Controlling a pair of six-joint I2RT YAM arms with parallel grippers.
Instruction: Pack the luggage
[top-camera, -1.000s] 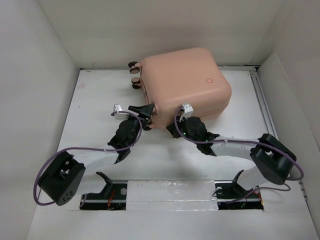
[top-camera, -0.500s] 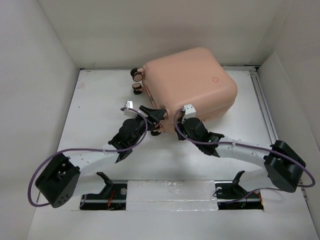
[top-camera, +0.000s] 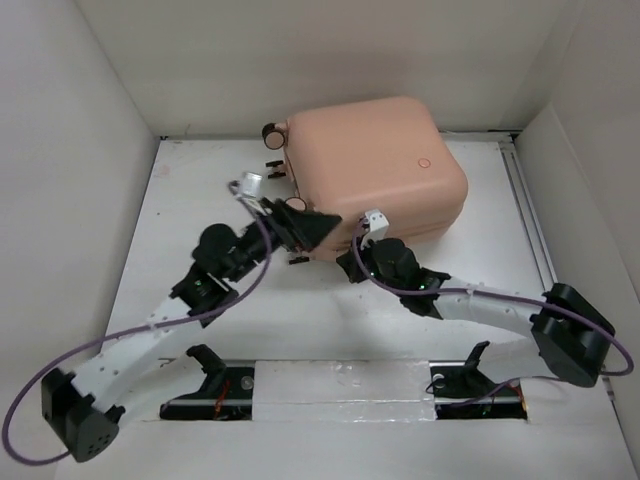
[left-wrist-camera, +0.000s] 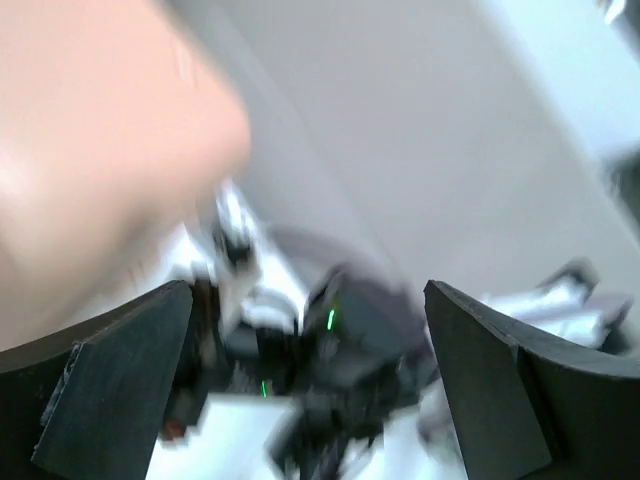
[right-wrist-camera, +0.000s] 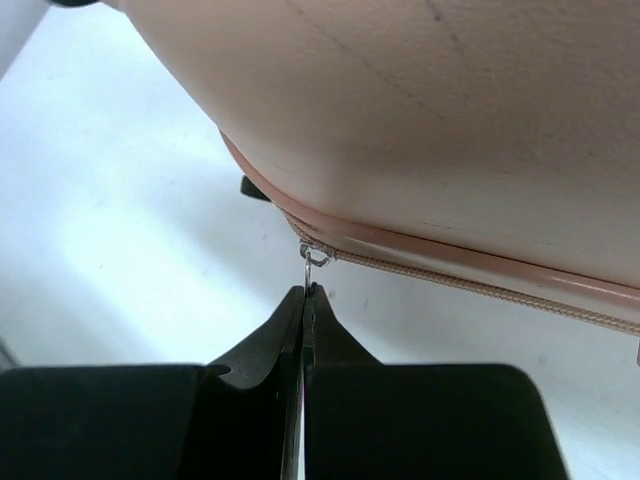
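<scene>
The luggage (top-camera: 375, 160) is a closed salmon-pink hard-shell suitcase lying flat at the back of the table, its wheels (top-camera: 272, 133) at the left. It fills the top of the right wrist view (right-wrist-camera: 440, 110). My right gripper (right-wrist-camera: 304, 292) is shut on the thin metal zipper pull (right-wrist-camera: 309, 268) at the suitcase's near edge seam. In the top view the right gripper (top-camera: 352, 255) is against the near edge. My left gripper (top-camera: 312, 226) is open at the near left corner, beside a wheel. The left wrist view is blurred; its fingers (left-wrist-camera: 120, 380) stand wide apart with nothing between them.
White walls close the table on the left, back and right. A metal rail (top-camera: 528, 220) runs along the right side. Both arm bases and cables sit along the near edge (top-camera: 340, 385).
The left arm has stretched out and its gripper moved up and right to the suitcase's near left corner. The suitcase shifted and turned slightly. The right gripper stayed at the near edge.
</scene>
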